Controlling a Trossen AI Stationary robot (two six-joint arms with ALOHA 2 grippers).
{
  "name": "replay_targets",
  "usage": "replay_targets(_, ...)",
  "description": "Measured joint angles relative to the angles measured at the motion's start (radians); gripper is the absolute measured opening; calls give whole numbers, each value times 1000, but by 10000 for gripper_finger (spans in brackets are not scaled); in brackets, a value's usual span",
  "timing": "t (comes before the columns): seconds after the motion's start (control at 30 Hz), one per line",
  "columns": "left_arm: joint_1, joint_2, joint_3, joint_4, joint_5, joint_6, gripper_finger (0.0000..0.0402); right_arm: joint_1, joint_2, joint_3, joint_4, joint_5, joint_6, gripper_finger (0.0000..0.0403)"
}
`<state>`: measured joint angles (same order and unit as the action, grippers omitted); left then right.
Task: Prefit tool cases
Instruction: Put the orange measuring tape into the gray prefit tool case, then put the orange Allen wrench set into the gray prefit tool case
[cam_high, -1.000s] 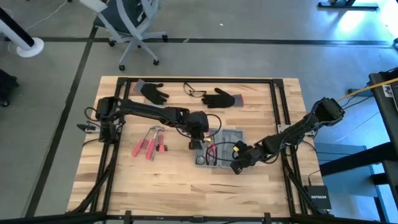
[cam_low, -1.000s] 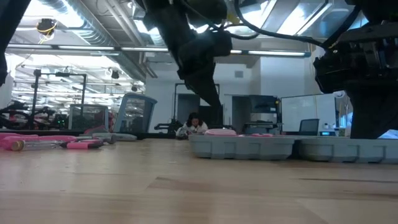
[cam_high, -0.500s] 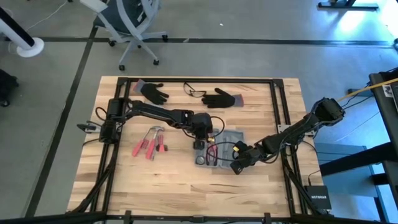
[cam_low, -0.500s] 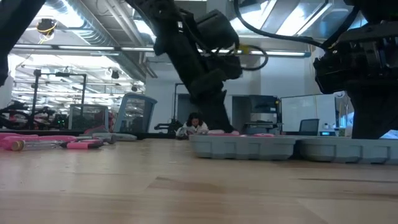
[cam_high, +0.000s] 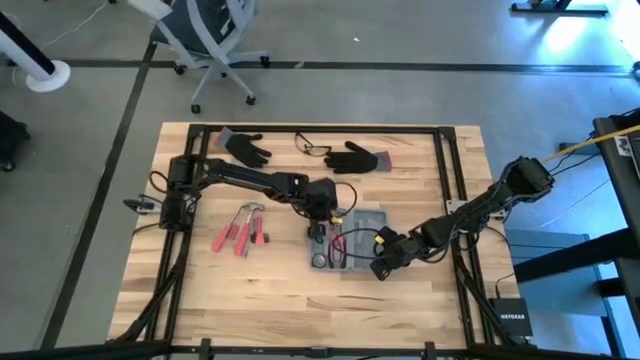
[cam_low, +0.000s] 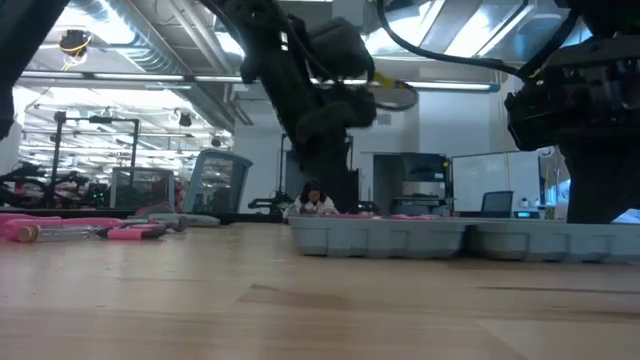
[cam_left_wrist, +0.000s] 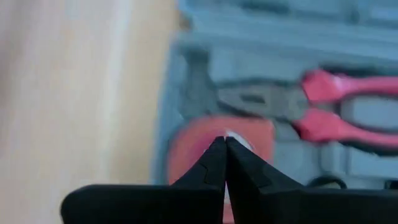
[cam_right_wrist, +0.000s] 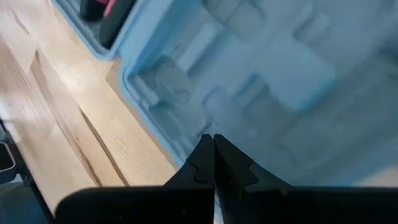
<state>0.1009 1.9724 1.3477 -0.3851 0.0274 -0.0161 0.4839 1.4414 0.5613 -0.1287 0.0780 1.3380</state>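
Note:
The grey-blue tool case (cam_high: 352, 240) lies open and flat on the wooden table, also showing in the low view (cam_low: 400, 238). Its left half holds red-handled pliers (cam_left_wrist: 339, 112) and a round red-orange tool (cam_left_wrist: 193, 146) in moulded slots. My left gripper (cam_left_wrist: 225, 142) is shut and comes down into that half (cam_high: 320, 236), its tip over the round tool. My right gripper (cam_right_wrist: 214, 140) is shut at the near right corner of the case (cam_high: 379, 268), over the rim of the right half (cam_right_wrist: 280, 74), whose slots show bare. My left gripper has its shut fingertips down on the round red-orange tool (cam_left_wrist: 205, 134), which lies in its slot in the case's left half. The fingers slant down from the far left. The tip itself hides the exact spot of touch. My right gripper sets its shut fingertips at the inner rim of the right half (cam_right_wrist: 186, 146), near its near corner, slanting down from the right. Whether they touch the plastic, I cannot tell.
Loose red-handled tools (cam_high: 240, 230) lie on the table to the left of the case. Two black gloves (cam_high: 248, 150) (cam_high: 356, 158) and safety glasses (cam_high: 312, 148) lie along the far edge. Black rails (cam_high: 446, 170) frame the tabletop.
My left gripper has come down and a little toward the near edge, into the case's left half, staying shut. In the low view the case has slid slightly toward the table's left.

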Motion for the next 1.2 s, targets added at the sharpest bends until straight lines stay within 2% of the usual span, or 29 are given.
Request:
replay_targets(0.1,19,-71,8,-5,-16,9,0,0,0,0,0,10,0,0)
replay_targets(0.23,22,-137,8,-98,-15,45,0,0,0,0,1,21,0,0)
replay_targets(0.4,6,-198,0,-343,-13,98,0,0,0,0,7,44,-10,0)
replay_targets(0.5,-25,-223,-88,-457,-9,99,0,-3,0,0,13,44,-31,0)
replay_targets(0.67,-104,-352,-341,-340,37,-71,0,-9,0,0,20,26,-52,0)
replay_targets(0.77,-133,-433,-449,-280,23,-216,0,-7,0,0,20,25,-53,0)
replay_targets(0.9,-118,-532,-489,-282,-20,-343,0,-15,0,0,25,15,-61,0)
replay_targets(1.07,-74,-591,-487,-311,-26,-373,0,-22,0,0,25,5,-64,0)
replay_targets(1.2,-41,-591,-487,-403,-25,-381,0,-20,0,0,25,-3,-64,0)
